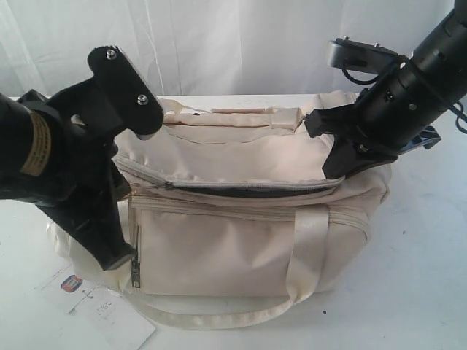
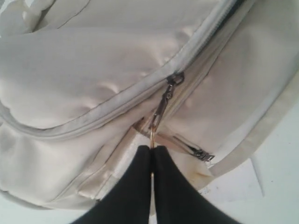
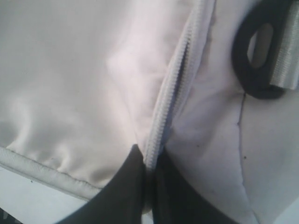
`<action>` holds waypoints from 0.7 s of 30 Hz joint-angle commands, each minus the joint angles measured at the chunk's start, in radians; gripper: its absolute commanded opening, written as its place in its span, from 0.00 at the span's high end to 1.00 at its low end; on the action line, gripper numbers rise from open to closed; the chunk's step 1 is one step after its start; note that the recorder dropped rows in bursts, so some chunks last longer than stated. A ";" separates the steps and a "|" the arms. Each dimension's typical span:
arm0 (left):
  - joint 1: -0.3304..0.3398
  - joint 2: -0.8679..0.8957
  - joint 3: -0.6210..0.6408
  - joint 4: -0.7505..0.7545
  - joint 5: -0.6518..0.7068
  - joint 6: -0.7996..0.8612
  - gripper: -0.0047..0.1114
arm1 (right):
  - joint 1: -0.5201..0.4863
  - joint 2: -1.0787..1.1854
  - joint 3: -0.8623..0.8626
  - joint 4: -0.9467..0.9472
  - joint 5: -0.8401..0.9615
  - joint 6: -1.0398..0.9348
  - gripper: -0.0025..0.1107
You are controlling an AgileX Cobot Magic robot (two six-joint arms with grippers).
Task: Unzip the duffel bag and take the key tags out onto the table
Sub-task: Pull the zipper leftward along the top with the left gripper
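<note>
I see the bag (image 1: 248, 226) lying left-right on the table (image 1: 427, 281), zipper (image 1: 248, 188) part open. Left gripper (image 2: 152, 148) pinches its pull (image 2: 161, 108), right gripper (image 3: 148, 161) its other end. Paper tag (image 1: 95, 300) at front-left corner.

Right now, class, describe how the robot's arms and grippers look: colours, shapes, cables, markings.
Both arms are black. The left arm carries a gold label and a flat plate with two silver screws. The right arm has a grey bracket and black cables. The left gripper and the right gripper have tapered black fingers.
</note>
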 commanded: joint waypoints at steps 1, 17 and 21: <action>0.000 -0.039 0.003 0.053 0.095 -0.012 0.96 | -0.008 -0.011 0.003 -0.034 0.001 -0.001 0.98; 0.000 -0.102 0.003 0.256 0.278 -0.032 0.96 | -0.008 -0.011 0.003 -0.042 0.013 -0.001 0.98; 0.000 -0.102 0.008 0.342 0.316 -0.035 0.96 | -0.008 -0.011 0.003 -0.055 0.014 -0.001 0.98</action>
